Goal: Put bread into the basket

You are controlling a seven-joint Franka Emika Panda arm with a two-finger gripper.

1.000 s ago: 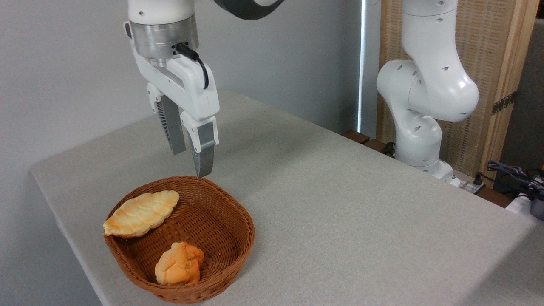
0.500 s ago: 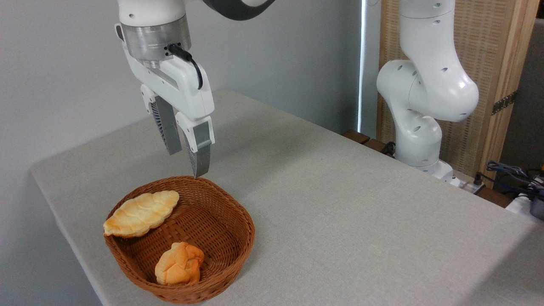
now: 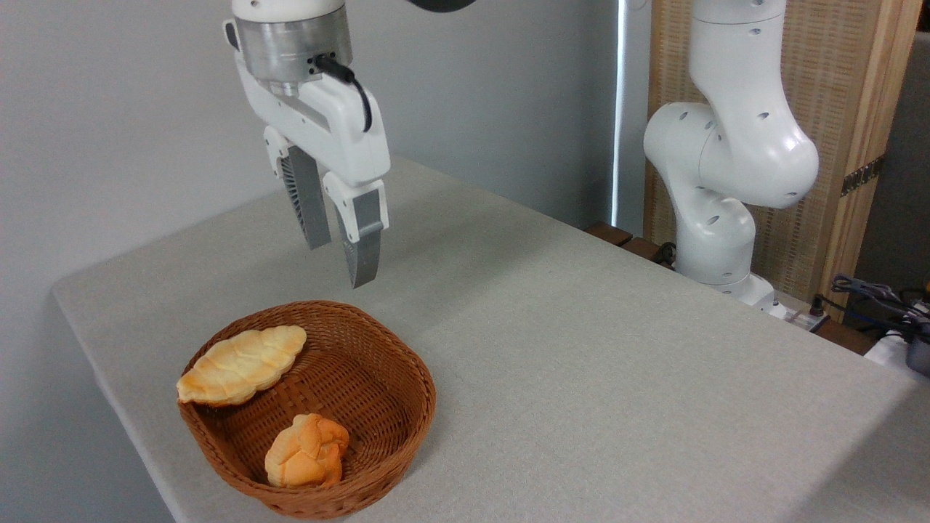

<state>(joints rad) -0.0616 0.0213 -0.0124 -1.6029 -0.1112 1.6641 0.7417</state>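
Above the basket's far rim, the gripper [image 3: 340, 263] hangs empty, fingers fully parted.

Since a moment ago it has risen and shifted right, clear of the wicker. The bread [image 3: 307, 450] lies inside the basket [image 3: 407, 388], near its front wall, apart from the pale ridged loaf [image 3: 242, 365] propped on the left rim, so the placing looks done.

- arm [image 3: 734, 138]: glossy white rounded shells, small dark screw holes
- wrist: brushed silver metal ring, black cable plugged into its side
- gripper [image 3: 340, 254]: white body, two grey fingers [image 3: 363, 250], ribbed side on far one
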